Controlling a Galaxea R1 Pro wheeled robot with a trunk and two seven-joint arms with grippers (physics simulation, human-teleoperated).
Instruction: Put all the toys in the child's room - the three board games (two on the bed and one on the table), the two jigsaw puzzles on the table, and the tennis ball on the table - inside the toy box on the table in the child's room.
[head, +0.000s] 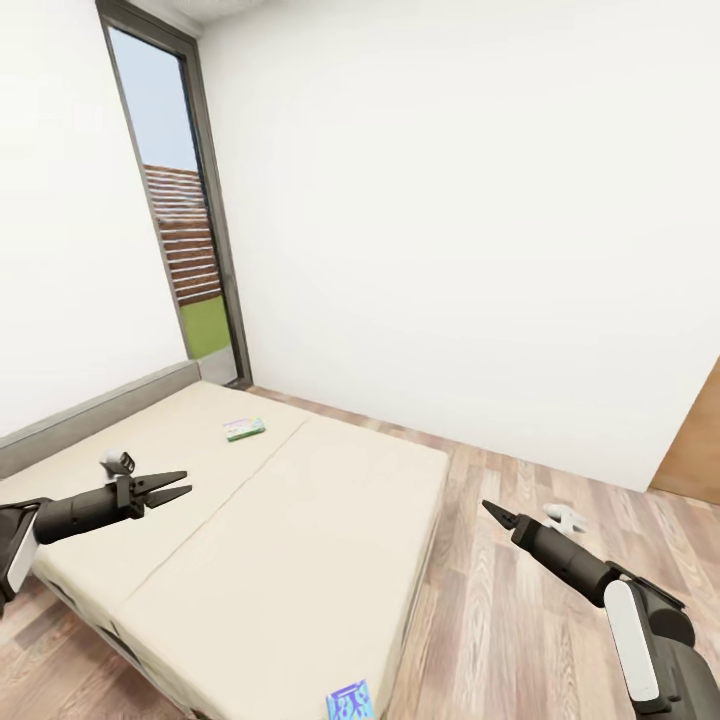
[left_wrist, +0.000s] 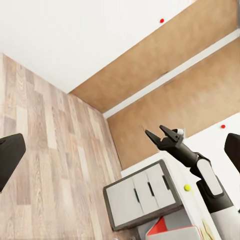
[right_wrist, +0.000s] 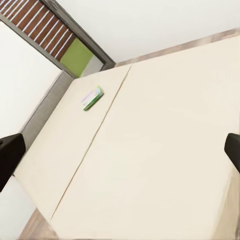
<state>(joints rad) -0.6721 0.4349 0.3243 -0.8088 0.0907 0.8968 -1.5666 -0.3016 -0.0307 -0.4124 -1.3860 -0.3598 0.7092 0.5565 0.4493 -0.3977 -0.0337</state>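
So: one arm hangs over the bed (head: 300, 520) and one beside it, neither holding anything. Left gripper (head: 170, 488) sits above the near-headboard half of the mattress, fingers parted a little, nothing between them. Right gripper (head: 497, 514) is off the bed's side, over the wood floor (head: 500, 620); in the head view its fingers come to a point, while the left wrist view shows that gripper (left_wrist: 159, 136) with its fingers spread wide, so it is open.

White-green game box (head: 244, 429) lies flat on the mattress, ahead of the left gripper and well apart from it, just beside the seam between the two mattress sections. Same box (right_wrist: 92, 98) shows in the right wrist view, far ahead of that gripper, near the headboard (right_wrist: 47, 107).

Small blue game box (head: 350, 702) lies at the mattress's near edge, between the two arms and closer to the robot than either gripper.

Left wrist view also catches a small yellow-green ball (left_wrist: 187, 188) on a white surface near a grey drawer unit (left_wrist: 142, 192).
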